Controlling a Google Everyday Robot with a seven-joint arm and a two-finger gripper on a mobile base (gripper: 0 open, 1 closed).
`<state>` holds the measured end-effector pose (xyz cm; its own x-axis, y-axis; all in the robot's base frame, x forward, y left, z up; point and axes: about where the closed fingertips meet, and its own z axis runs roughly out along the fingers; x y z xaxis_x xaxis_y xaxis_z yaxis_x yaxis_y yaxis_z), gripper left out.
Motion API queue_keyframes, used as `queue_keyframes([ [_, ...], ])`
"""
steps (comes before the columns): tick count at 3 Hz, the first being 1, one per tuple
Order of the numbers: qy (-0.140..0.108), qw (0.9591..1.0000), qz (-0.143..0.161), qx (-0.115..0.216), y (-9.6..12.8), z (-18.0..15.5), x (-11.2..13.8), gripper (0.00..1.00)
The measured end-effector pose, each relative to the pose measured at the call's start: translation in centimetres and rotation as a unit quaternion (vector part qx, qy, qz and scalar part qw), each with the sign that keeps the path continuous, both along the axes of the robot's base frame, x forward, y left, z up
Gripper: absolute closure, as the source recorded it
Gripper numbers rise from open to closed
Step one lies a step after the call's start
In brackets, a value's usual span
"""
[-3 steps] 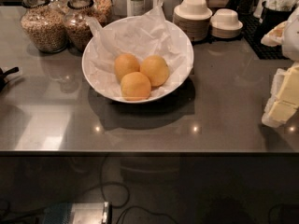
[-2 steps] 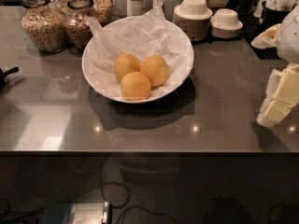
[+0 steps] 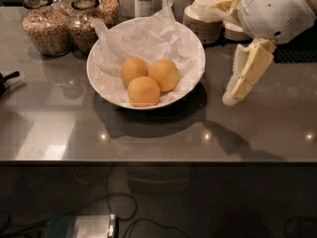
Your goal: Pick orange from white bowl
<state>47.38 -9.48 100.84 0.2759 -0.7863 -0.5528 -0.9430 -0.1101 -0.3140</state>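
Note:
Three alike oranges lie together in the white bowl [image 3: 194,42], which is lined with crumpled white paper: one at the left [image 3: 133,69], one at the right [image 3: 165,74], one in front [image 3: 143,91]. The bowl stands on the grey counter, left of centre. My gripper [image 3: 220,53] hangs at the right of the bowl, above the counter, level with the bowl's right rim. It is open and empty, one finger [image 3: 246,73] pointing down to the counter, the other [image 3: 225,5] up by the stacked bowls. It touches neither bowl nor fruit.
Several glass jars of grain [image 3: 43,26] [image 3: 87,25] stand behind the bowl at the left. A bottle [image 3: 145,0] and stacks of small cream bowls [image 3: 202,21] stand at the back. A black object [image 3: 5,81] sits at the left edge. The counter's front edge [image 3: 158,160] runs across.
My gripper has come in from the right edge, moving left toward the bowl, with more of the arm in view. The bowl and oranges have not moved.

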Motion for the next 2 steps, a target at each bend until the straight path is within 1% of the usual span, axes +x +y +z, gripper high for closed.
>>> queue_keyframes([
  [1, -0.032, 0.9968, 0.058, 0.045, 4.8, 2.9, 1.8, 0.00],
  [2, -0.041, 0.9940, 0.083, 0.058, 9.5, 3.8, 4.7, 0.00],
])
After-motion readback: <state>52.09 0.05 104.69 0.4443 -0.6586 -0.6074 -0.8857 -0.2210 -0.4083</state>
